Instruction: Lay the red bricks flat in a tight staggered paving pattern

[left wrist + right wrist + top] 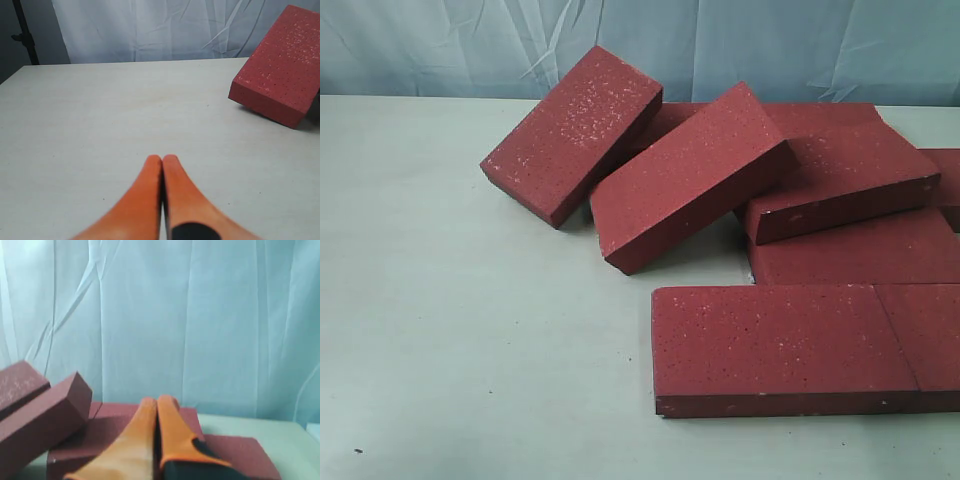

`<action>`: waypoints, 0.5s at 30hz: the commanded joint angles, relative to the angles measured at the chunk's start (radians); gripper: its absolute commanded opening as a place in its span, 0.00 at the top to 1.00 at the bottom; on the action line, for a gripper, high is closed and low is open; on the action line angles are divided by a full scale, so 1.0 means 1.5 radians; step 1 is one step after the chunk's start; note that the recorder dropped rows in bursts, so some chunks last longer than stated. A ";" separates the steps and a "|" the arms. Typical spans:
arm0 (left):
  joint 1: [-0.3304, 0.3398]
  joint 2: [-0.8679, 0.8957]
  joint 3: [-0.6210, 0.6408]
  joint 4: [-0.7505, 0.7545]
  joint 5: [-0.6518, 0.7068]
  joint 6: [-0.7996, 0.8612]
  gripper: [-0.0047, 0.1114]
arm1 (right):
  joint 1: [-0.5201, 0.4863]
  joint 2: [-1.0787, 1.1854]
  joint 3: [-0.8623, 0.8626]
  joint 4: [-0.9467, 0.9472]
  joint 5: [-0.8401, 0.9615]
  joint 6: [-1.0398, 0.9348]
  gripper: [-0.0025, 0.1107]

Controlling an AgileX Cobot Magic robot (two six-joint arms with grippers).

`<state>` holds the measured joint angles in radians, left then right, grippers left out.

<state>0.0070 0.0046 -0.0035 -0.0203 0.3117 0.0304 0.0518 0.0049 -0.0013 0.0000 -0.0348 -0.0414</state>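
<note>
Several red bricks lie in a loose heap on the right of the exterior view. One tilted brick [575, 130] leans at the heap's left end, and a second tilted brick [692, 175] rests beside it. A long flat brick [775, 345] lies at the front. No gripper shows in the exterior view. My left gripper [162, 159] is shut and empty over bare table, with the leftmost tilted brick [282, 62] well apart from it. In the right wrist view my right gripper [157, 401] is shut and empty above flat bricks [115, 427], with two tilted bricks [42, 412] to one side.
The pale table [470, 350] stretches bare to the left and front of the heap. A wrinkled light-blue curtain [740, 40] hangs behind the table. A black stand [24, 35] rises past the table's far corner in the left wrist view.
</note>
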 commanded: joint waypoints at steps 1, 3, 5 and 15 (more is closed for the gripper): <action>0.000 -0.003 0.002 -0.001 -0.003 -0.003 0.96 | -0.004 -0.003 0.001 -0.004 -0.109 0.001 0.98; 0.000 -0.003 0.002 -0.001 -0.003 -0.003 0.96 | -0.004 -0.003 0.001 -0.004 -0.125 0.001 0.98; 0.000 -0.003 0.002 -0.001 -0.003 -0.003 0.96 | -0.004 -0.003 0.001 0.000 -0.127 0.001 0.98; 0.000 -0.003 0.002 -0.001 -0.003 -0.003 0.96 | -0.004 -0.003 0.001 0.000 -0.139 0.001 0.98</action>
<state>0.0070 0.0046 -0.0035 -0.0203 0.3117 0.0304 0.0518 0.0049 -0.0013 0.0000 -0.2280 -0.0414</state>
